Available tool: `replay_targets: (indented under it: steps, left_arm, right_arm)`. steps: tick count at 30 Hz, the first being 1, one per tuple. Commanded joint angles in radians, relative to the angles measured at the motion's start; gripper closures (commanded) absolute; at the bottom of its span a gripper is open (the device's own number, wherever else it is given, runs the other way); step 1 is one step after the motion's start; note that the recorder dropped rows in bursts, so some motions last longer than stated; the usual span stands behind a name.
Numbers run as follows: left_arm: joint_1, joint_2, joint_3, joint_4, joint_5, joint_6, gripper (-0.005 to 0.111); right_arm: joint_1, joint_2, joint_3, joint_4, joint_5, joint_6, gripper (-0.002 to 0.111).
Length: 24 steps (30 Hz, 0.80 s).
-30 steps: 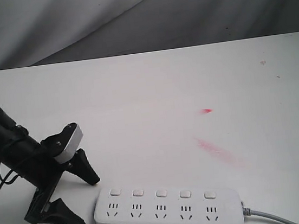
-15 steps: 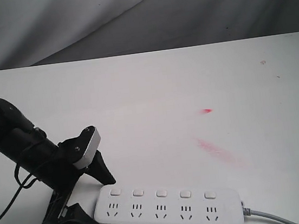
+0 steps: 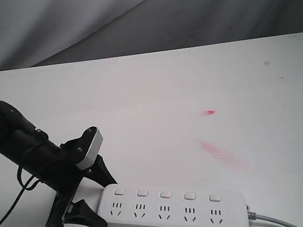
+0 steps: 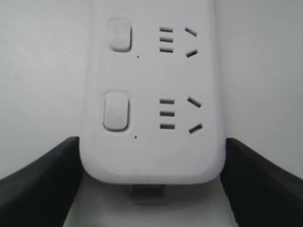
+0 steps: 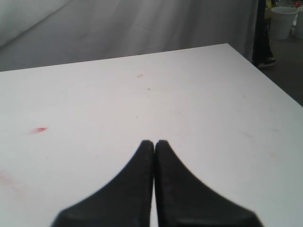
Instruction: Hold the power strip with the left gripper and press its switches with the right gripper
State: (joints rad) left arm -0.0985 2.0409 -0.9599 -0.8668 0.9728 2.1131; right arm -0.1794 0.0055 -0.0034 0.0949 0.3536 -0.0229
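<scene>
The white power strip lies flat near the table's front edge, with its grey cord leaving at the right end. Its row of switches runs along the far side, one above each outlet. My left gripper straddles the strip's left end, one black finger against each long side. In the left wrist view the left gripper holds the power strip by its rounded end, and two switches show. My right gripper is shut and empty above bare table, out of the exterior view.
Red smears and a small red mark stain the white table to the right of its middle. Grey cloth hangs behind. The right wrist view shows the table's far corner and a white bucket on the floor beyond.
My left arm moved right to the strip's left end and its fingers came in round it. The strip has shifted slightly to the right.
</scene>
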Motion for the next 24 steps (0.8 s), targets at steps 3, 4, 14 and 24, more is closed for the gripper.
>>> replay_targets:
  steps: [3, 4, 14, 24]
  left_arm:
    - [-0.01, 0.032, 0.031, 0.081, -0.02, -0.022, 0.058]
    - [-0.01, 0.032, 0.036, 0.083, -0.019, -0.02, 0.057]
    - [-0.01, 0.032, 0.037, 0.124, -0.058, -0.02, 0.057]
    - [-0.01, 0.032, 0.037, 0.124, -0.058, -0.02, 0.057]
  right_arm:
    - [-0.01, -0.006, 0.003, -0.007, -0.001, -0.002, 0.108]
    - [-0.01, -0.006, 0.003, -0.007, -0.001, -0.002, 0.108]
    - [-0.01, -0.006, 0.003, -0.007, -0.001, -0.002, 0.108]
    - [-0.01, -0.006, 0.003, -0.076, -0.037, -0.052, 0.108]
